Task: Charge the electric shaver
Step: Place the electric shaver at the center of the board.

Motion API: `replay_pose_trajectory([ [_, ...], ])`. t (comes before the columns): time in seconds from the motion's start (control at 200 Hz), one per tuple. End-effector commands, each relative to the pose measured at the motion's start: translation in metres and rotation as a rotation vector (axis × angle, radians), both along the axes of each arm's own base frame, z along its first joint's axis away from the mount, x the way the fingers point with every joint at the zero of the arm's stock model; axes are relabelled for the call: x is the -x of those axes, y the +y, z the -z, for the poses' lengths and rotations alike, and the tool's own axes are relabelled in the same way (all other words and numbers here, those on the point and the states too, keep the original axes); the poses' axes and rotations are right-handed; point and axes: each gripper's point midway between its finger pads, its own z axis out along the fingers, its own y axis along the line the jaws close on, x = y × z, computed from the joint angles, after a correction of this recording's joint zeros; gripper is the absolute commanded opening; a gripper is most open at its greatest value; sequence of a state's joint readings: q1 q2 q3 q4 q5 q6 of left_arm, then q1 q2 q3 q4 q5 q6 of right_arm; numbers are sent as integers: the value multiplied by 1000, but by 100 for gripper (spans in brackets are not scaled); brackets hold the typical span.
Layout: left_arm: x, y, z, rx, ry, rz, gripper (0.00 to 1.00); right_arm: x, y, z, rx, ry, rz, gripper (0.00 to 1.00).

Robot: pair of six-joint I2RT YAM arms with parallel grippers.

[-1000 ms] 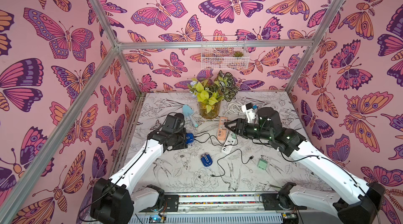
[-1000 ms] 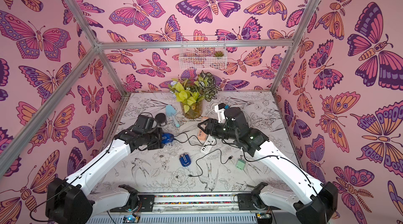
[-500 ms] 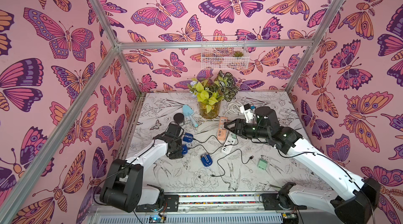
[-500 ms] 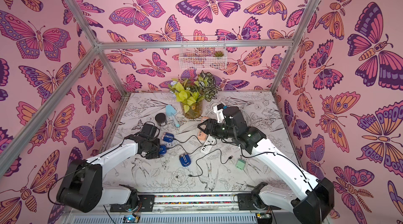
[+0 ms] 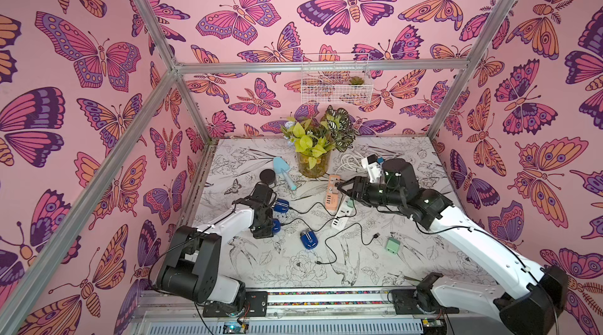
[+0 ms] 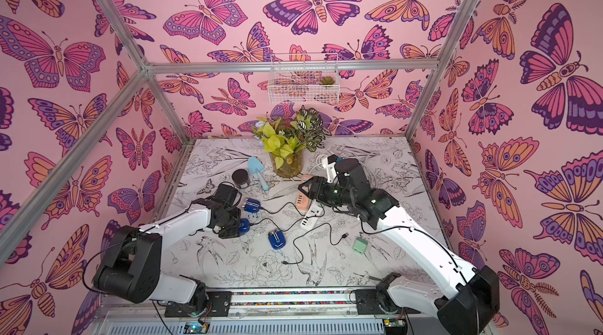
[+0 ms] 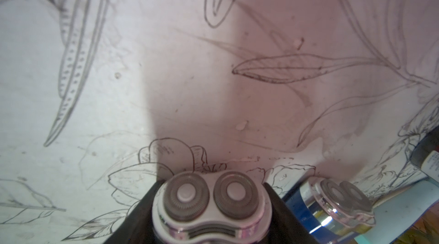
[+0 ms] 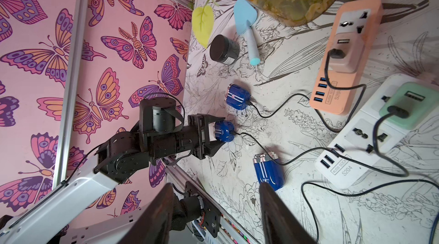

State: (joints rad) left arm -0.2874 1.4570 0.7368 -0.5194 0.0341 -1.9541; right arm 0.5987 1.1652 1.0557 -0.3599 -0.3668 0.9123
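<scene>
The left gripper (image 8: 221,132) pinches a blue shaver (image 7: 209,197) low at the table's (image 5: 293,271) left side (both top views hide most of it), a cable (image 8: 244,134) reaching its rear. The right gripper (image 8: 215,190) is spread and empty.

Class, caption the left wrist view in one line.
Left gripper clasps a shaver; a second shaver lies beside it.
</scene>
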Motion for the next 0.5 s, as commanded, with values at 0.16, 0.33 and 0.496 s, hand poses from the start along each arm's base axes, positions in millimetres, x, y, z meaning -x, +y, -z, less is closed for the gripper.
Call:
replay_pose_trajectory([
  [0.16,0,1,-13,3,-12,37,79,-5,-27,15,65,40,98,59],
  [0.33,-2,0,-28,10,-43,52,81,-3,-61,34,161,130,227,56],
  [0.496,-2,-5,-51,23,-63,108,82,10,-112,75,251,351,427,51],
])
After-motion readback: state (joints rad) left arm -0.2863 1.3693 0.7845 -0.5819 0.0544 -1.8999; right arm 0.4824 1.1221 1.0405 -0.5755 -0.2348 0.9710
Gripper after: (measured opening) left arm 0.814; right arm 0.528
